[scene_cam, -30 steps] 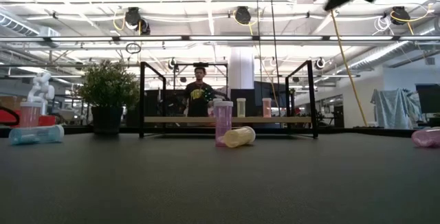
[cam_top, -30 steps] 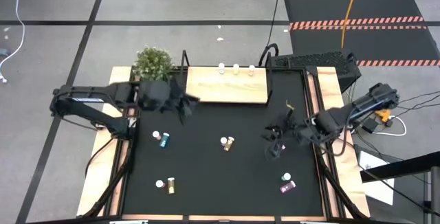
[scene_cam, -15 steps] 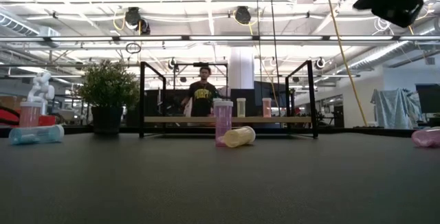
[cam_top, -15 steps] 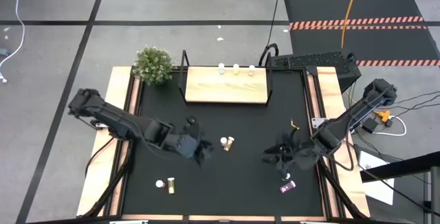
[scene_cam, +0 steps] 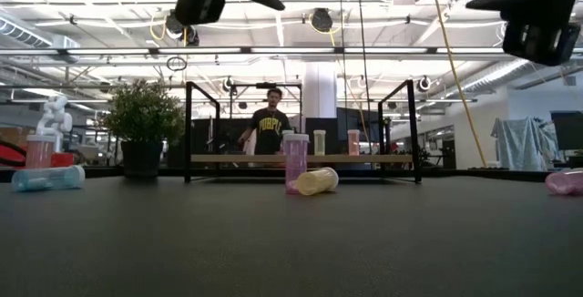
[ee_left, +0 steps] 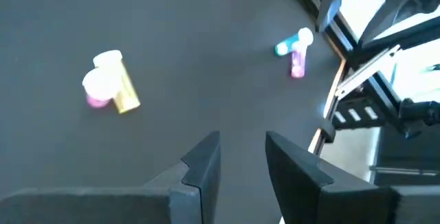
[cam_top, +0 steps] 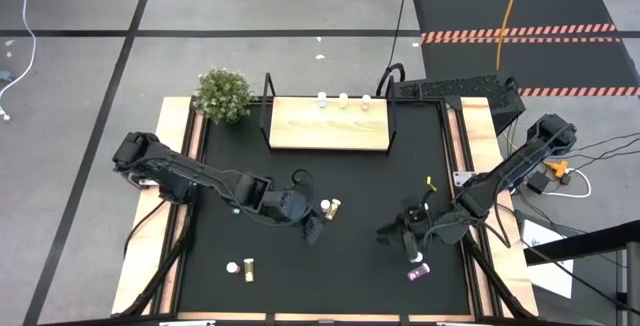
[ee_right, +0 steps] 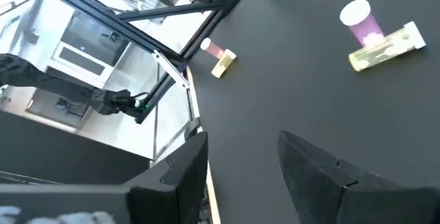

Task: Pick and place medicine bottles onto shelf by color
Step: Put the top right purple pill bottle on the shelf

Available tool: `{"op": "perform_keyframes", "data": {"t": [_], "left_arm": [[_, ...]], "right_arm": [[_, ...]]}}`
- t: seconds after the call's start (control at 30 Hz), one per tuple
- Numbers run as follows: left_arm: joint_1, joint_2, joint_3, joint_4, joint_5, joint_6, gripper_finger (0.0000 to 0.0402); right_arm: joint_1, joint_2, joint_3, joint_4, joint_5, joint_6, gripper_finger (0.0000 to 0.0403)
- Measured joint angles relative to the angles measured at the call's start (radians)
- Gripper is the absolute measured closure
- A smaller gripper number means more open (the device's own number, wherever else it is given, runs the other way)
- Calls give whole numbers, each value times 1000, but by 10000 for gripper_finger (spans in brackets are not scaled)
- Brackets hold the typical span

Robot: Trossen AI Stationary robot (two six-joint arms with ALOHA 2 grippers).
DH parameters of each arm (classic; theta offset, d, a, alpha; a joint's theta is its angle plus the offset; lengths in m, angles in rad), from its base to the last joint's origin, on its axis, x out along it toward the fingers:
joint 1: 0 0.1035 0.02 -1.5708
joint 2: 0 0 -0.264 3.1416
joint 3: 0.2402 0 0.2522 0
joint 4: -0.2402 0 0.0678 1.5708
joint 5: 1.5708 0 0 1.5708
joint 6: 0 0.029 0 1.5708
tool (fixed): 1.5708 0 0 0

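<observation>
At the table's middle, a purple bottle (cam_top: 325, 206) stands upright beside a yellow bottle (cam_top: 334, 205) lying on its side. My left gripper (cam_top: 312, 230) hovers open just near and left of them, tilted downward with nothing between its fingers (ee_left: 206, 157). My right gripper (cam_top: 387, 234) hangs open above the right half, close to a teal bottle (cam_top: 414, 257) and a pink one (cam_top: 417, 271). A white-capped bottle (cam_top: 232, 266) and a yellow one (cam_top: 249, 267) sit near the front left. The wooden shelf (cam_top: 328, 131) at the far edge carries three bottles (cam_top: 344, 97).
A potted plant (cam_top: 222, 94) stands at the far left corner beside the shelf. Wooden rails (cam_top: 176, 256) run along both sides of the black mat. In the low view a pink bottle (scene_cam: 38, 150) and a teal bottle (scene_cam: 46, 179) show at left; a person (scene_cam: 270, 133) stands beyond the table.
My left gripper has swung from beside the shelf's left end toward the table's middle and down, rolling as it went, ending next to the purple and yellow pair. My right gripper has sunk and shifted toward the near edge, tipping up closer to level.
</observation>
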Motion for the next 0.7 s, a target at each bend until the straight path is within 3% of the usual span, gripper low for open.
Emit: {"op": "perform_keyframes", "data": {"t": [0.3, 0.47, 0.6, 0.7], "left_arm": [[54, -1, 0, -67, 0, 43, 284], [93, -13, 12, -39, 1, 113, 284], [111, -13, 26, 39, -2, 256, 284], [130, -9, 26, 208, 3, 406, 284]], "right_arm": [[-147, 0, -5, 2, -2, -54, 234], [-158, 0, -5, 34, -3, -42, 234], [-111, 16, -5, 292, -26, -68, 234], [-75, 43, 2, 466, -54, -175, 234]]}}
